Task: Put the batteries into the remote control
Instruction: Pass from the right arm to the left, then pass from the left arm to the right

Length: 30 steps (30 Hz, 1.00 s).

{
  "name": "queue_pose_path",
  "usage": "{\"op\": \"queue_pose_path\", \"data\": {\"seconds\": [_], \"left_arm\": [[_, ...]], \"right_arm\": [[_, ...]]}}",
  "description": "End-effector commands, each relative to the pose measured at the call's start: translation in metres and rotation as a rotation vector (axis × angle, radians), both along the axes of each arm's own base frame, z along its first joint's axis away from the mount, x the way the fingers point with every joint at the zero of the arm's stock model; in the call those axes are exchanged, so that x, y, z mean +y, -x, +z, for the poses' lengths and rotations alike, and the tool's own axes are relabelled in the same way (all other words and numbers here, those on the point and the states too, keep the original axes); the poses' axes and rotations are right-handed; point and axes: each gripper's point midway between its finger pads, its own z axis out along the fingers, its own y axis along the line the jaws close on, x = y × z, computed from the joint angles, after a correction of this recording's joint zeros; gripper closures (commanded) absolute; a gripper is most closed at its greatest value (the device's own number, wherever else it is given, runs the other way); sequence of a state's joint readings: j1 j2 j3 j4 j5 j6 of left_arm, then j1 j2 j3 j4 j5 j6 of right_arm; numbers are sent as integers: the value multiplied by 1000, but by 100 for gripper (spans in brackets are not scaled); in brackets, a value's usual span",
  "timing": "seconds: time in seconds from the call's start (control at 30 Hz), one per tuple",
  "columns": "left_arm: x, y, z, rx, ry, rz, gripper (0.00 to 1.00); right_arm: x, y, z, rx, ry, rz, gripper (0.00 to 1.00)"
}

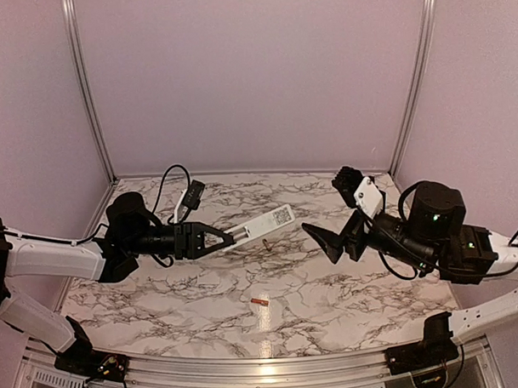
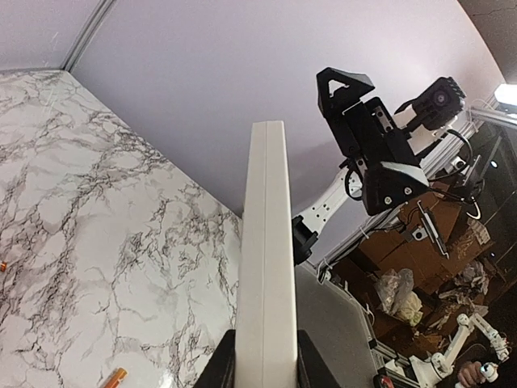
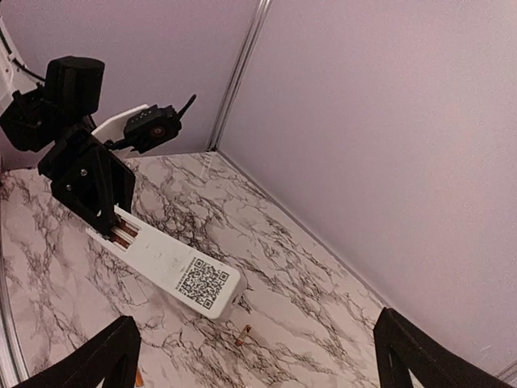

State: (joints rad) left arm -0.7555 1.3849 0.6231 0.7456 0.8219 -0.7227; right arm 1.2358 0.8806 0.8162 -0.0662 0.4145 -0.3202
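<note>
Top external view: the left fingers [image 1: 213, 236] are closed on one end of the remote control [image 1: 264, 221]. The remote control is a slim white bar pointing away from the left arm towards the middle of the marbled desk [image 1: 160, 291]. Its label side, bearing a square printed code, faces up.

Left wrist view: the remote control [image 2: 266, 267] appears edge-on, clamped between the two dark fingers [image 2: 230, 368] at the bottom of the picture.

Right wrist view: the remote control [image 3: 174, 271] slopes down from the left fingers [image 3: 89, 182]. Copper-brown strips show in its open end beside the grip; whether these are batteries cannot be told. Whether the free end touches the desk cannot be told either.

The far battery [image 1: 267, 242] lies on the desk just beside the free end of the remote control, as the right wrist view [image 3: 242, 334] confirms. The near battery [image 1: 261, 303] lies on the desk towards the near edge, well apart from the remote control.

The right fingers [image 1: 327, 241] are spread wide and hold nothing. They point towards the remote control but stand apart from it.
</note>
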Motion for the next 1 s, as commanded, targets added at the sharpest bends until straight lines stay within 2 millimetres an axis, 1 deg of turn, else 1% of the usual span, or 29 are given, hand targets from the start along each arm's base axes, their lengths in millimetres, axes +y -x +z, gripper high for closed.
{"op": "queue_pose_path", "data": {"seconds": [0.0,0.07,0.2,0.27,0.37,0.43,0.5,0.73,0.87,0.97], "left_arm": [[12,-5,55,-136,234,83,100],[16,-6,63,-152,288,114,100],[28,-8,79,-169,399,170,100],[31,-9,81,-173,427,193,100],[29,-8,81,-179,438,206,100],[27,-6,82,-186,447,203,100],[26,-5,82,-190,447,205,100],[20,-1,79,-195,449,192,100],[18,-2,75,-190,444,189,100],[17,-2,73,-190,444,187,100]], "right_arm": [[-10,-28,25,165,-302,-60,1],[-1,-28,23,238,-354,-6,1],[14,-23,31,321,-480,109,1],[20,-22,34,364,-529,187,1],[28,-24,39,430,-603,289,1],[33,-27,39,469,-627,328,1],[39,-26,41,499,-652,389,1],[62,-35,40,611,-701,476,2],[68,-39,36,666,-727,513,5],[70,-43,32,708,-753,554,11]]}}
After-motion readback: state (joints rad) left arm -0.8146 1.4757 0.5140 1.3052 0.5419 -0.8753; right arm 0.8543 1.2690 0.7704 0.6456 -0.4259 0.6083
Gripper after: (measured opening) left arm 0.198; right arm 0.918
